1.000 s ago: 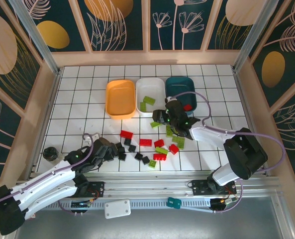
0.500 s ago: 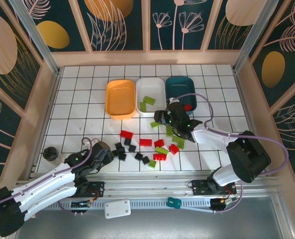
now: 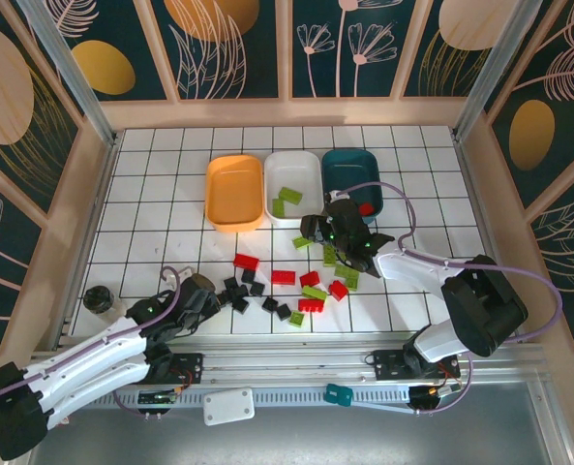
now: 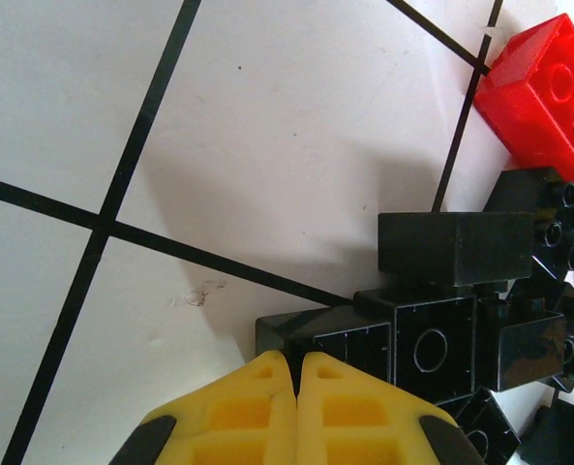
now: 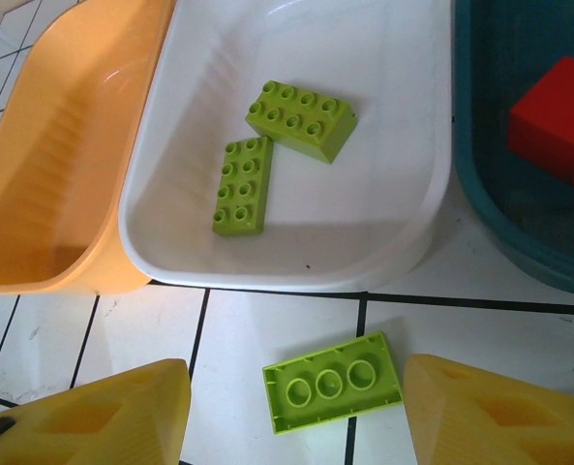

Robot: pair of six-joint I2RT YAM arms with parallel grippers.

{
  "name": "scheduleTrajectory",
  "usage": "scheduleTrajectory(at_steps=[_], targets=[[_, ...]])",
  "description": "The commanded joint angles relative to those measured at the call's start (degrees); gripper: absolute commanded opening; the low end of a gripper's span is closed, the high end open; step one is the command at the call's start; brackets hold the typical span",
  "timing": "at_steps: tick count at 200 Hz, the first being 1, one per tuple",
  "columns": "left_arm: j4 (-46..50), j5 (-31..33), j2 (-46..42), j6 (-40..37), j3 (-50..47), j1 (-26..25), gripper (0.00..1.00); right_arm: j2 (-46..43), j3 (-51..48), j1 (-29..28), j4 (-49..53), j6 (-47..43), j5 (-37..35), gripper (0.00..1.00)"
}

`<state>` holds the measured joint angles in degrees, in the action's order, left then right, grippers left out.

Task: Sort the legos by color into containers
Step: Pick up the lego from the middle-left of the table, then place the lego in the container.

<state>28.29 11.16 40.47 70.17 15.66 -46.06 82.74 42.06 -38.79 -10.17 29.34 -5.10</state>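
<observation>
My left gripper (image 3: 212, 294) sits low at the left edge of a cluster of black legos (image 3: 243, 289). In the left wrist view its yellow fingertips (image 4: 297, 364) are shut together with nothing between them, just short of a black brick (image 4: 364, 334); a red brick (image 4: 548, 82) lies beyond. My right gripper (image 3: 313, 232) is open in front of the white tray (image 3: 296, 167). An upside-down lime green brick (image 5: 333, 392) lies on the table between its fingers (image 5: 103, 417). The white tray (image 5: 364, 203) holds two lime bricks (image 5: 301, 118). The teal tray (image 5: 519, 213) holds a red brick (image 5: 558, 121). The orange tray (image 5: 64, 145) is bare.
Loose red legos (image 3: 283, 277) and lime legos (image 3: 345, 273) lie scattered mid-table between the arms. A small black round object (image 3: 97, 298) stands at the left edge. Wooden walls surround the tiled table (image 3: 161, 194).
My left gripper's jaws have closed and it has drawn back slightly from the black cluster. The right gripper has barely moved and stays open over the lime brick.
</observation>
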Motion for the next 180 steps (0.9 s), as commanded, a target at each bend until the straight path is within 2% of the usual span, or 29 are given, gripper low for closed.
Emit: scheduleTrajectory(at_steps=[1,63,115,148,180], targets=[[5.54,0.44,-1.07,-0.4,0.91,-0.03,0.0,-1.58,-1.02,-0.14,-0.99,1.11,-2.06,0.61],[8.94,3.6,-0.15,-3.17,7.84,-0.08,0.0,-2.06,-2.05,0.1,-1.55,1.51,-1.84,0.61],[7.22,7.53,4.36,-6.81,14.05,0.0,0.0,-3.15,-2.84,0.11,-1.69,1.68,-1.57,0.61],[0.0,11.87,14.39,-14.3,23.59,1.06,0.0,-3.57,-3.08,0.03,-2.04,2.12,-1.07,0.61],[-8.03,12.98,27.66,-22.9,34.55,6.9,0.0,-4.31,-4.12,-0.24,-1.61,2.76,-1.13,0.61]])
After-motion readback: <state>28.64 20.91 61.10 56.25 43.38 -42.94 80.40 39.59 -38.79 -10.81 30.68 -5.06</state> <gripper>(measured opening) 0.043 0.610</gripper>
